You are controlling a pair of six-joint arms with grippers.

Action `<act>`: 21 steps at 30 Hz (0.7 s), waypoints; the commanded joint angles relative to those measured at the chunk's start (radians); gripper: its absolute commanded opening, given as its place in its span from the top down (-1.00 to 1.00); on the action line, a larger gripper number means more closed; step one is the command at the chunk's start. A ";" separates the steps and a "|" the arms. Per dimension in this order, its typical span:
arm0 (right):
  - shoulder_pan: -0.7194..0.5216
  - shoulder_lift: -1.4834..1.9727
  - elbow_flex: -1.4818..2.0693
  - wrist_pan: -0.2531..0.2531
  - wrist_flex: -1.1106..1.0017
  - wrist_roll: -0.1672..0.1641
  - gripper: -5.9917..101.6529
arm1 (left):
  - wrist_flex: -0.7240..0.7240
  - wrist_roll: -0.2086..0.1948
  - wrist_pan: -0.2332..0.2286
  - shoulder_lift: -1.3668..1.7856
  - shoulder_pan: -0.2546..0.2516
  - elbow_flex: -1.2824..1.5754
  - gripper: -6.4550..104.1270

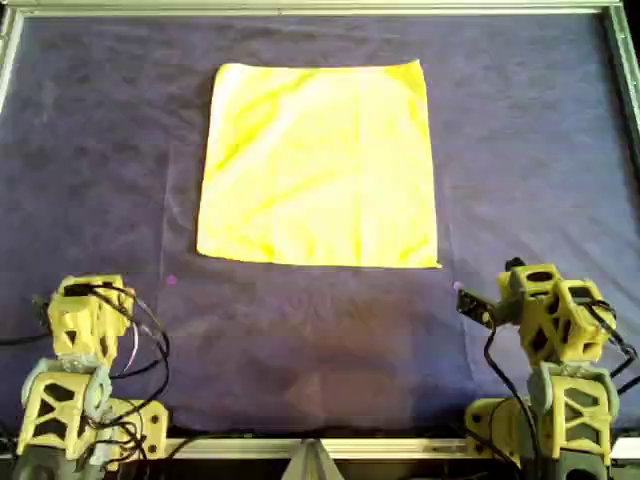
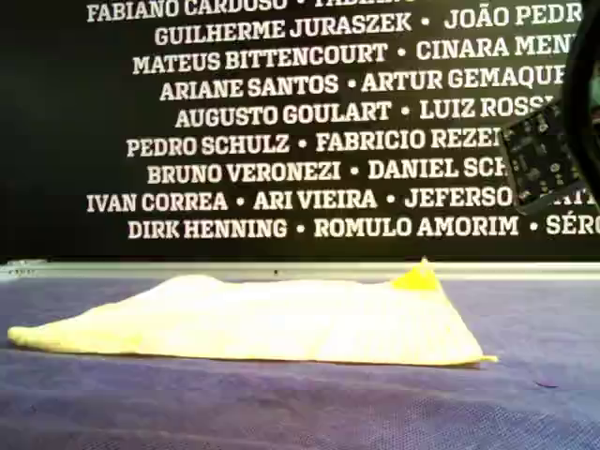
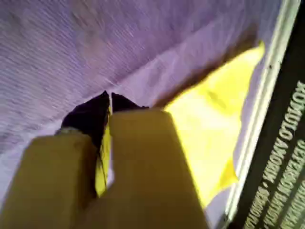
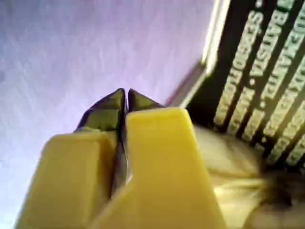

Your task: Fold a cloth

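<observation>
Both arms sit folded near the overhead view's bottom corners, left claw [image 3: 109, 98] and right claw [image 4: 126, 94] closed empty, clear of the cloth [image 1: 318, 165].

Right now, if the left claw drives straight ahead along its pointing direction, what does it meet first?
Probably the purple table cover first: the shut left claw points down at bare fabric, with the yellow cloth lying off to one side. Depth is unclear.

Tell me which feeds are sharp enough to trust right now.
Overhead view: fairly sharp, evenly lit, cloth clear. Exterior view: wall lettering crisp, cloth soft. Left wrist view: left hand and cloth blurred. Right wrist view: right hand blurred, covering washed pale.
</observation>
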 commanded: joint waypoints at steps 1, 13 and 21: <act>0.005 0.044 0.011 0.015 -0.038 -0.005 0.87 | -0.023 0.005 -0.011 0.009 0.002 -0.008 0.91; -0.009 0.046 0.009 0.021 -0.135 -0.002 0.85 | -0.020 0.006 -0.008 0.009 -0.029 0.025 0.91; -0.014 0.046 0.011 0.017 -0.354 0.011 0.87 | -0.006 0.006 -0.009 0.009 -0.063 0.025 0.91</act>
